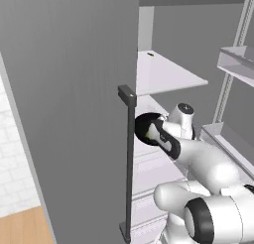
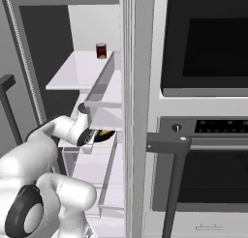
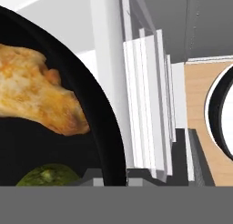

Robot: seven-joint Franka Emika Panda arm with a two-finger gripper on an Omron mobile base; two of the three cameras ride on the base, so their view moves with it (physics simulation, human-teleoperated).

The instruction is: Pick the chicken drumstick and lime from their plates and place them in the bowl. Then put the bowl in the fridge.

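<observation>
Gripper (image 2: 92,137) clamped tight on the rim of the bowl (image 1: 144,126), and I'm reaching deep into the fridge (image 1: 69,89) with it. From the left base camera, the grey door stands open on the left, its dark handle (image 1: 129,163) running down the edge, and just right of that handle the black bowl shows, held out at the end of my arm above the white shelves (image 1: 166,74). Further right, a door rack (image 1: 238,62) hangs on the far side.

From the right base camera, my arm comes in low from the left, the bowl's dark edge peeking out past the wrist under a clear shelf. A small dark red jar (image 2: 101,51) sits up on the higher shelf, far back. Right of the fridge wall is the oven (image 2: 208,43), with the right fridge door's bar handle (image 2: 203,141) near me.

Down the hand camera: the drumstick (image 3: 36,93) lies golden-brown in the bowl, upper left, and the lime (image 3: 48,175) sits below it, just apart, both inside the black rim.
</observation>
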